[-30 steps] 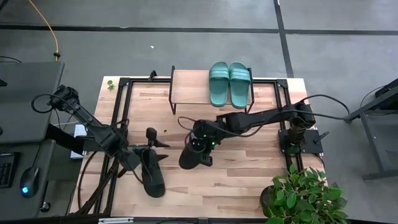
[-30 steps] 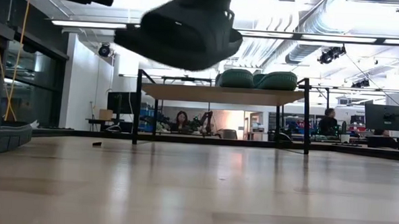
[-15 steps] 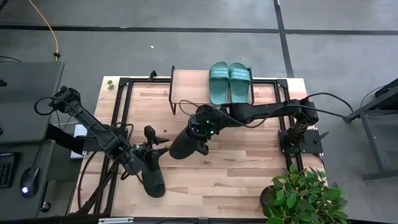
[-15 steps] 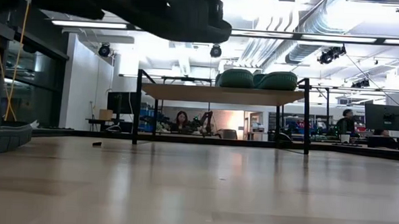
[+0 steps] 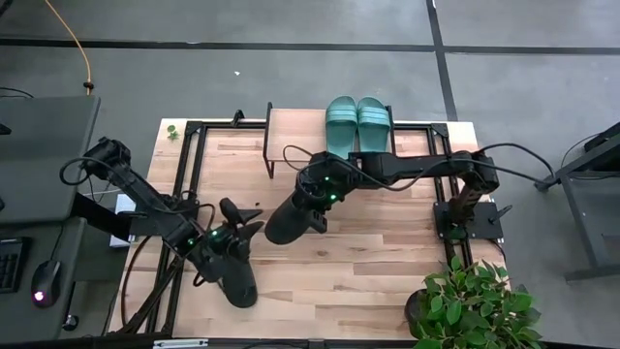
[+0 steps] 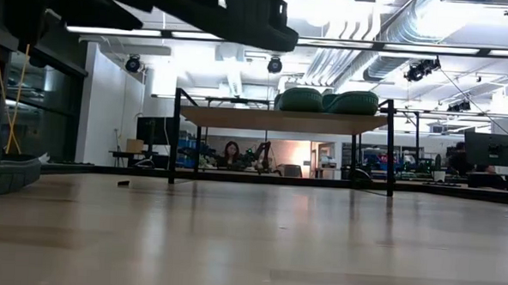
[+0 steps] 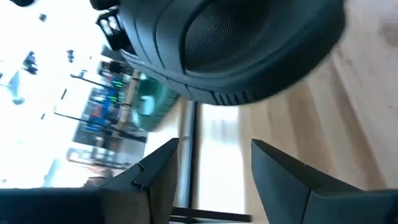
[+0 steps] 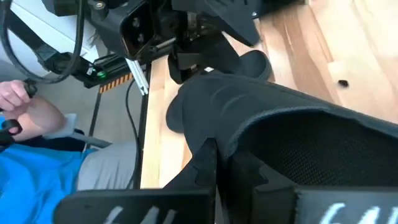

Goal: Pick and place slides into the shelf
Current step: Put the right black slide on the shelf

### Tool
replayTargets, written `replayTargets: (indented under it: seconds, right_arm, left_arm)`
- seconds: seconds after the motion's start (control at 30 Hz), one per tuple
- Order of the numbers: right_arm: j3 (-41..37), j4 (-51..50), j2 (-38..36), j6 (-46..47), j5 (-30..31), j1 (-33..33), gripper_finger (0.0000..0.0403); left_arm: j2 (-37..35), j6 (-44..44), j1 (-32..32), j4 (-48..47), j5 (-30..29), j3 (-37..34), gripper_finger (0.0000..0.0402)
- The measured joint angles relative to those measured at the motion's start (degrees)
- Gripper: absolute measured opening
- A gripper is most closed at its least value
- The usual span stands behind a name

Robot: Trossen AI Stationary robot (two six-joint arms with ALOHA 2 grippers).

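Observation:
In the high view my right gripper [image 5: 312, 199] is shut on a black slide [image 5: 289, 219] above the table's middle. The same slide fills the top of the low view [image 6: 225, 8] and the left wrist view [image 7: 230, 43]. My left gripper [image 5: 242, 215] hangs open over the table's left part, touching nothing. Just near of it, the second black slide [image 5: 237, 276] lies flat on the tabletop. Two teal slides [image 5: 358, 128] sit side by side, soles down, on the right part of the shelf [image 5: 295, 136]. My right gripper [image 8: 217, 152] pinches the edge of the black slide's strap [image 8: 227, 140]. One finger [image 8: 205, 158] lies on the strap's outside and the other sits in the opening under it. The fingers come from above, slanting down. The slide hangs lifted clear and tilted.
The shelf [image 6: 281, 120] stands at the table's far edge, its left part bare. A potted plant [image 5: 470, 301] sits at the near right corner. A black frame rail [image 5: 189, 174] runs along the left. A person's hand [image 8: 25, 106] shows beyond the table's near side.
My right gripper has risen and moved toward the far edge, carrying the black slide higher, so it has climbed nearly out of the top of the low view. The slide has swung so its free end points more to the near left. My left arm has shifted slightly toward the near edge.

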Motion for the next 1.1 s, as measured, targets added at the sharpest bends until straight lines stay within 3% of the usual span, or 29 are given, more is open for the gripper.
replayTargets:
  seconds: [0.13, 0.43, 0.8, 1.1]
  right_arm:
    - [0.0, 0.34, -0.82, -0.05, -0.03, -0.55, 0.0002]
    - [0.0, 5.42, -1.29, 3.15, -3.49, -1.65, 0.0002]
    - [0.0, 6.83, -1.29, 4.31, -4.4, -1.61, 0.0002]
    - [0.0, 7.19, -0.41, 4.56, -3.38, -1.54, 0.0002]
  left_arm:
    - [0.01, 3.76, -3.49, 1.92, -5.37, -0.02, 0.0184]
    - [2.84, 20.94, -7.98, 16.68, -12.9, -0.02, 0.0184]
    - [7.97, 33.73, -7.81, 25.9, -18.46, -0.02, 0.0184]
    - [8.48, 36.2, -7.81, 28.22, -19.31, -0.02, 0.0184]
